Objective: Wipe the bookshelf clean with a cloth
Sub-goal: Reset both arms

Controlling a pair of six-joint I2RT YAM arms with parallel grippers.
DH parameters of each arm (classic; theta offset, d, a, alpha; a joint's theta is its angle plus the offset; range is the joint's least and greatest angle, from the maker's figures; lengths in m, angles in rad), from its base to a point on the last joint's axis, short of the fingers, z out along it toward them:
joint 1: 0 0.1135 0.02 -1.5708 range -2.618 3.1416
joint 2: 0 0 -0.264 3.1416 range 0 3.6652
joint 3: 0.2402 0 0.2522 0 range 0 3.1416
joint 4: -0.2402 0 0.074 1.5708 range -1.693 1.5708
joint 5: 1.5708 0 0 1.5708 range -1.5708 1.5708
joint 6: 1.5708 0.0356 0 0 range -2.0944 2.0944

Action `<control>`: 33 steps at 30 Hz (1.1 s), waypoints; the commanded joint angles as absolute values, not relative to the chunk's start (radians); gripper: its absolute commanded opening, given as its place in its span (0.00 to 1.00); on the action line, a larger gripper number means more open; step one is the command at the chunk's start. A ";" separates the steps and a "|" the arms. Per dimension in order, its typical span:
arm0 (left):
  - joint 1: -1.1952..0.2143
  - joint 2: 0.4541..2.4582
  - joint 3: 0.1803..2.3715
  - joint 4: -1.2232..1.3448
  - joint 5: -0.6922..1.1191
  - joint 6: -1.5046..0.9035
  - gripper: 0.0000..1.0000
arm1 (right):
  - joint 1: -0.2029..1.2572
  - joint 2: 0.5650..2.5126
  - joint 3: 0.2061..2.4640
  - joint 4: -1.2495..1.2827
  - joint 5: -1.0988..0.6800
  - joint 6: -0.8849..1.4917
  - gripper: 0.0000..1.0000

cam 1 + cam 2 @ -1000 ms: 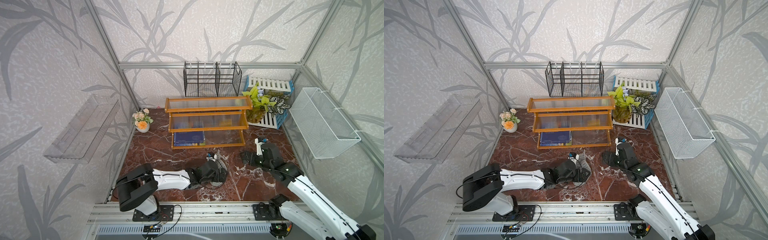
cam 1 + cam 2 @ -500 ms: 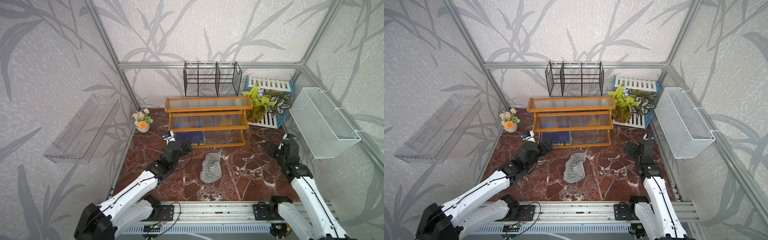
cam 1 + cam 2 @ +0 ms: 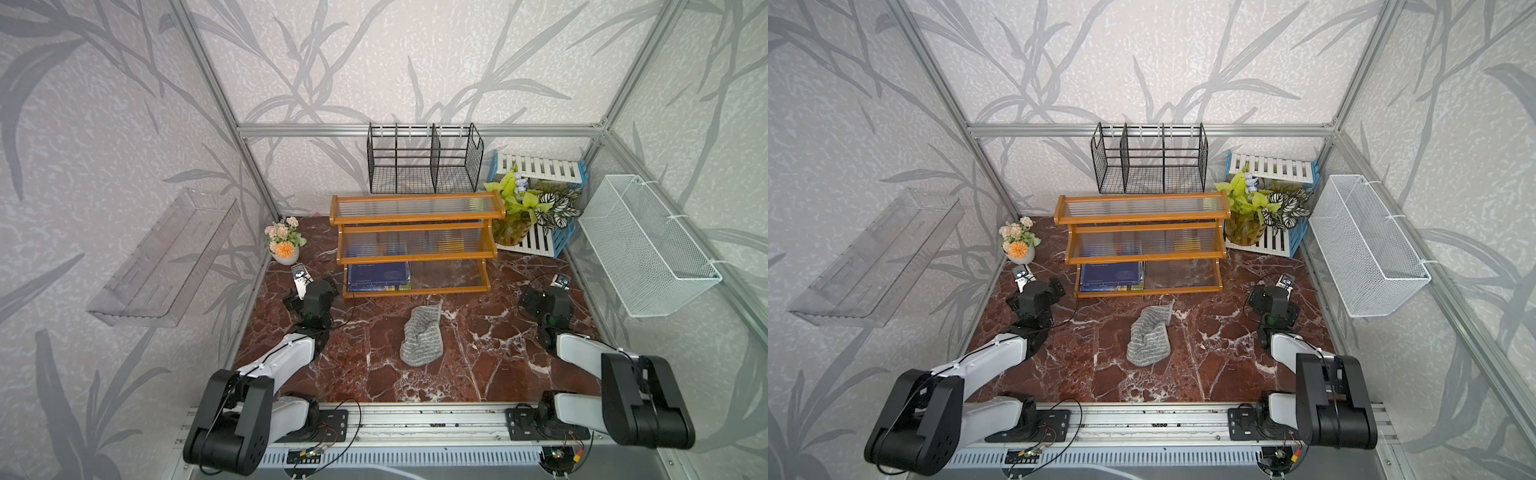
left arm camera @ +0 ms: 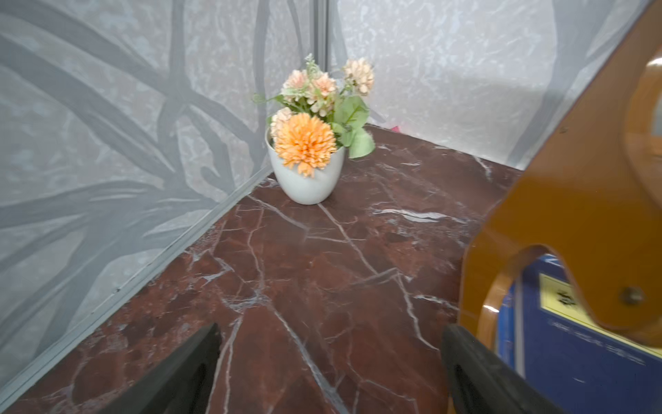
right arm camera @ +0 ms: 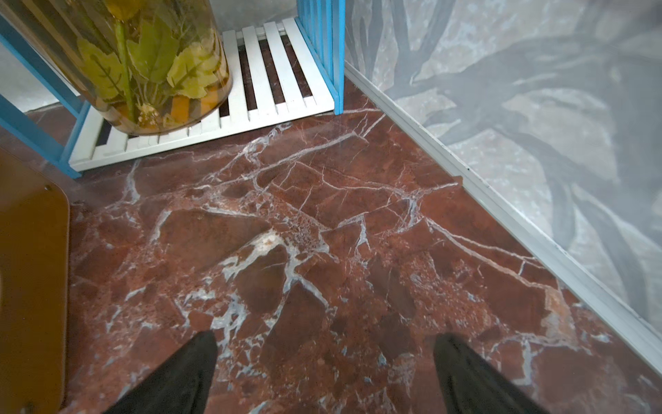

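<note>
My left gripper gapes empty beside the left end of the bookshelf. The cloth lies crumpled on the bench, just in front of it. Over at the far end, my right gripper gapes empty too. I judge the wiping is done: I've let go of the cloth and drawn back.

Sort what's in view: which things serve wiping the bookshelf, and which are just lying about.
For the job:
- bookshelf
- cloth, lying loose in front of it

Just lying about:
- black wire rack
- white basket
- flower pot
- plant vase
- slatted crate
- clear tray
- books on the bookshelf's bottom tier
</note>
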State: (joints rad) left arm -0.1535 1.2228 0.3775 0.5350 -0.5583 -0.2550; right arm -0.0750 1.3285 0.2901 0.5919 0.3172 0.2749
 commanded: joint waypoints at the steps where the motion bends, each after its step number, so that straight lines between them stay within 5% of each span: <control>1: -0.141 1.267 0.324 0.830 -0.543 -0.080 1.00 | -0.081 1.385 0.244 0.979 0.264 0.237 0.99; 3: -0.120 1.319 0.246 1.018 -0.482 -0.047 1.00 | -0.083 1.470 0.232 1.121 0.210 0.205 0.99; 9: -0.068 1.544 0.143 1.459 -0.309 -0.017 1.00 | -0.047 1.559 0.351 0.978 0.090 0.118 0.99; 12: -0.065 1.516 0.245 1.232 -0.280 -0.020 1.00 | -0.028 1.569 0.356 0.981 0.121 0.096 0.99; 33: -0.058 1.524 0.235 1.248 -0.263 -0.013 1.00 | -0.028 1.573 0.353 0.994 0.111 0.091 0.99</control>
